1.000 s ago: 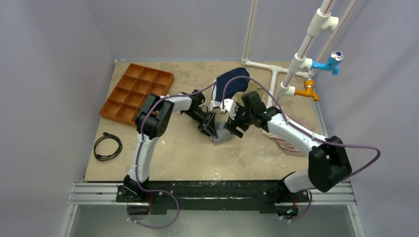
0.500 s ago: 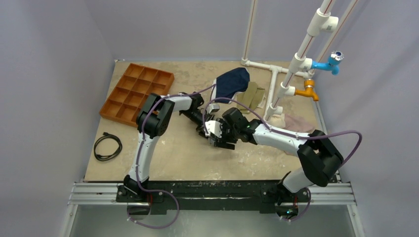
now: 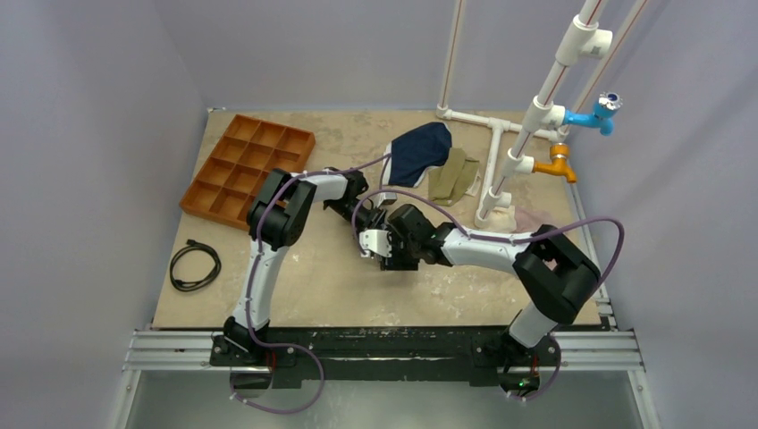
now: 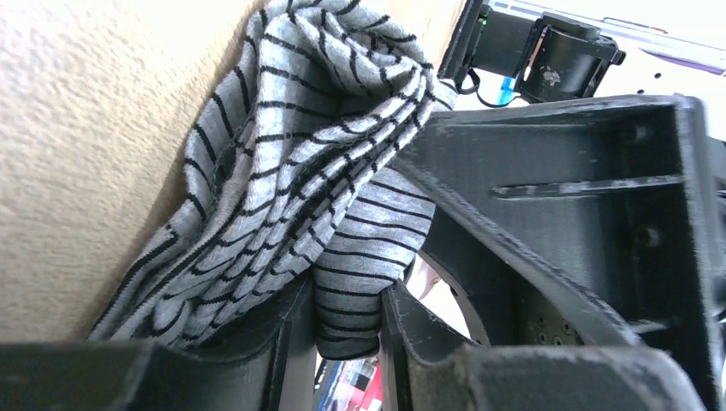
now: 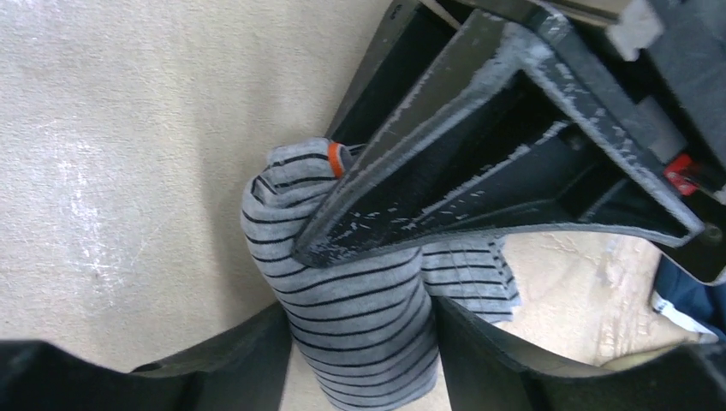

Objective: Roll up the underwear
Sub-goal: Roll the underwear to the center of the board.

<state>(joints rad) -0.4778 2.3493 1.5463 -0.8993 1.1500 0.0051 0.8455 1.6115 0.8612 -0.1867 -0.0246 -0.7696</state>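
We looked down on the table [image 3: 295, 295], a worn tan surface carrying everything else. At its far right corner rose a frame of white pipes [image 3: 501, 165]. The left arm [image 3: 268, 223] and the right arm [image 3: 501, 250] both reached in to the middle of the table, where their ends met close together. An orange tray [image 3: 248, 168] with many compartments sat at the far left. A navy garment [image 3: 420, 150] lay at the far middle, and an olive garment [image 3: 453, 176] lay against its right side, near the foot of the pipes.

The underwear [image 4: 291, 171], grey with fine dark stripes, lay bunched in a loose roll on the middle of the table, under the two grippers and almost hidden from above. The left gripper [image 4: 347, 317] was closed on a fold of it, the cloth pinched between its fingers. The right gripper [image 5: 358, 308] had its jaws around one end of the roll, and they were still closing, so it was not yet gripping it.

A coiled black cable [image 3: 195, 265] lay near the left edge, well apart from the rest. A blue tap [image 3: 597, 114] and an orange tap [image 3: 556, 166] stuck out from the pipes. A small orange tag [image 5: 336, 158] showed at the top of the roll.
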